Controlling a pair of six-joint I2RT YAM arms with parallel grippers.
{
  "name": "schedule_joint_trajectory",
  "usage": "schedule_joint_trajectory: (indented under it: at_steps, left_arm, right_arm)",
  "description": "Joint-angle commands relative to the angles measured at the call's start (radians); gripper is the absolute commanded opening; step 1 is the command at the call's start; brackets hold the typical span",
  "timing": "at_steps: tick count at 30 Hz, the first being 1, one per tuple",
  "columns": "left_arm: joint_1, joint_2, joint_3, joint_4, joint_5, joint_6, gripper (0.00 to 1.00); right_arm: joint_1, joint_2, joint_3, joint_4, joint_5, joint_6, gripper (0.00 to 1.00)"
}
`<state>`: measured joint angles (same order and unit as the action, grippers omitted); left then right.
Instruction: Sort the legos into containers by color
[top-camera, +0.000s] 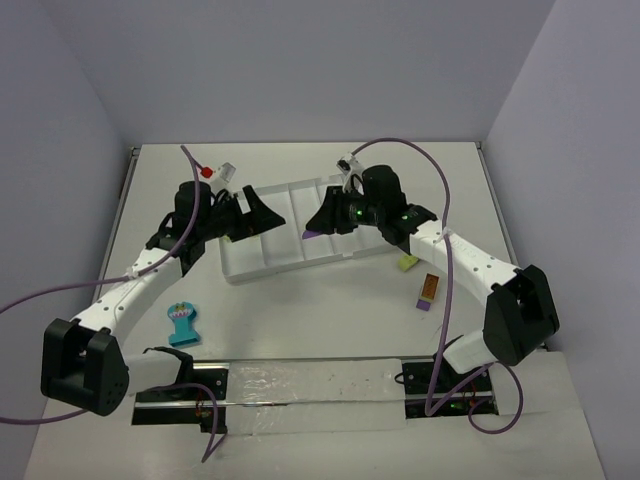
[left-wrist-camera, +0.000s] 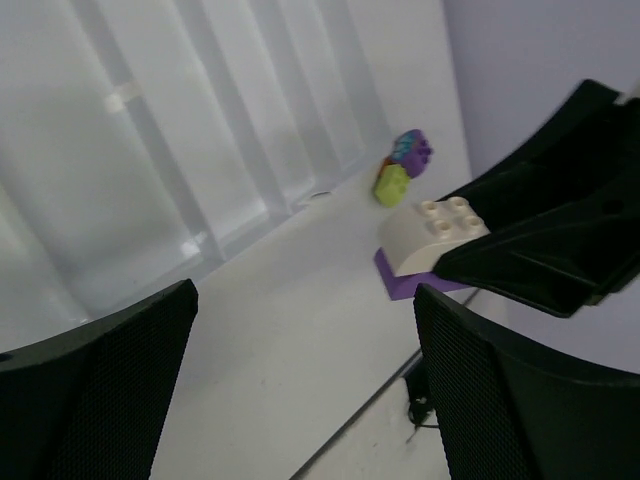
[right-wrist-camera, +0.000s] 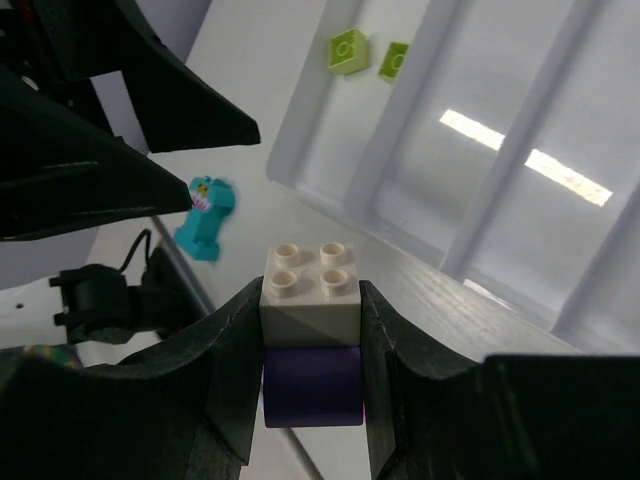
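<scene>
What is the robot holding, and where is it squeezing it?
The right gripper holds a white-and-purple stacked lego, pinched on its two opposite sides. The left gripper is open and holds nothing.

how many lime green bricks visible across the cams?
3. Two sit side by side in the tray's outermost lane: one lime brick, a second lime brick. A third lime brick lies on the table right of the tray. More may be hidden.
</scene>
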<state>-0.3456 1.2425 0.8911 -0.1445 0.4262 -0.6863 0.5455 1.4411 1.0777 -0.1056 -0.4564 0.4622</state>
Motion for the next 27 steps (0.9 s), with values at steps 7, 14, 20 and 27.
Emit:
schedule_joint_trajectory:
  at_steps: [7,14,20,27]
  left_arm:
    - [0.027,-0.099,-0.230,0.598,0.355,-0.245,0.94]
    - [0.028,-0.088,-0.305,0.855,0.433,-0.358,0.92]
    - [0.028,-0.044,-0.343,1.010,0.462,-0.437,0.85]
    - [0.028,0.019,-0.368,1.222,0.479,-0.563,0.80]
  right_arm:
    - [-0.016,-0.006,0.067,0.095,-0.185,0.141,0.00]
    - [-0.019,-0.008,0.059,0.171,-0.235,0.198,0.00]
    - [-0.019,-0.012,0.037,0.261,-0.274,0.266,0.00]
    - [-0.018,-0.007,0.019,0.341,-0.292,0.328,0.00]
